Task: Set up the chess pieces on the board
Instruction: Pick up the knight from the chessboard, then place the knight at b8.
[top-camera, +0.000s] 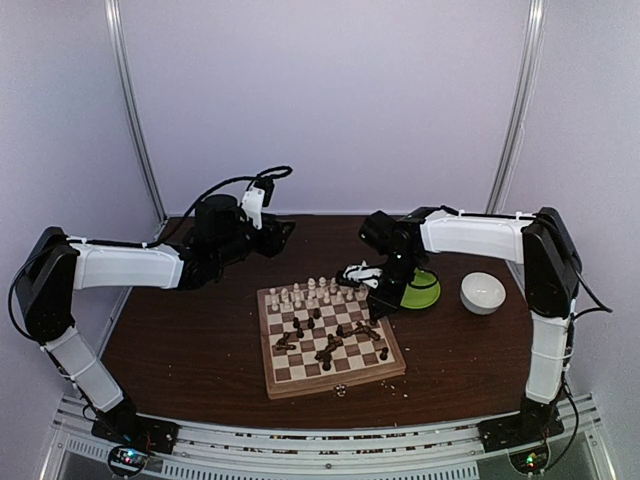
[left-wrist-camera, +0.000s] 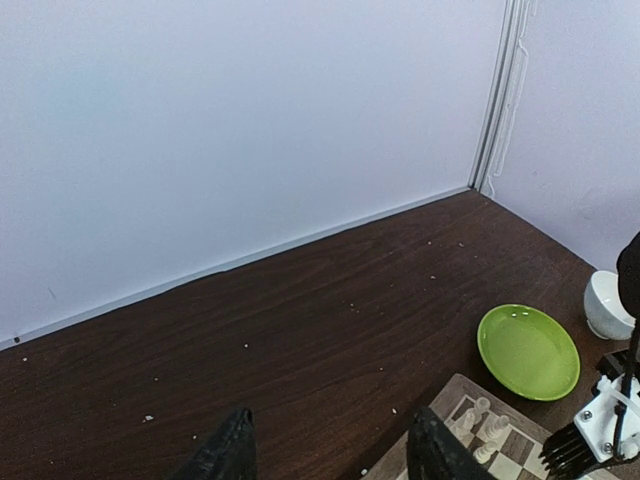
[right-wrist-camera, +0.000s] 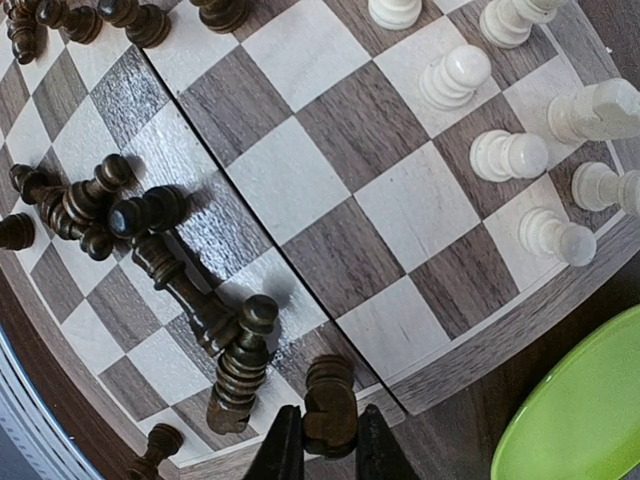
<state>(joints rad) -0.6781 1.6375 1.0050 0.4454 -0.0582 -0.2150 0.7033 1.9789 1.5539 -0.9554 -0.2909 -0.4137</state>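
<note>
Only the right wrist view showed the grip. The right hand (right-wrist-camera: 328, 430) had its two black fingers drawn narrow against either side of a dark brown chess piece (right-wrist-camera: 330, 388) at the edge of the chessboard (right-wrist-camera: 330, 190), close to the seam that ran across the squares. That view also showed the wood grain of the light and dark chequers. Glossy, turned dark pieces (right-wrist-camera: 190, 290) lay toppled in a heap, and rounded pale cream pieces (right-wrist-camera: 510, 155) were ranged along one side.

The top view showed the layout instead. The thick, box-like board lay mid-way across the dark wooden tabletop (top-camera: 190, 340), with pale pieces on its far rows and dark ones scattered over the middle. A round green plate (top-camera: 424, 290) sat just beside its far right corner, and a white bowl (top-camera: 483, 292) lay further right.

The left hand (left-wrist-camera: 333, 455) was held off the far left of the board. Only its own wrist view showed its fingers (left-wrist-camera: 232, 452) moderately apart with nothing between them, above bare, crumb-speckled tabletop. The plate looked smooth and shiny there.
</note>
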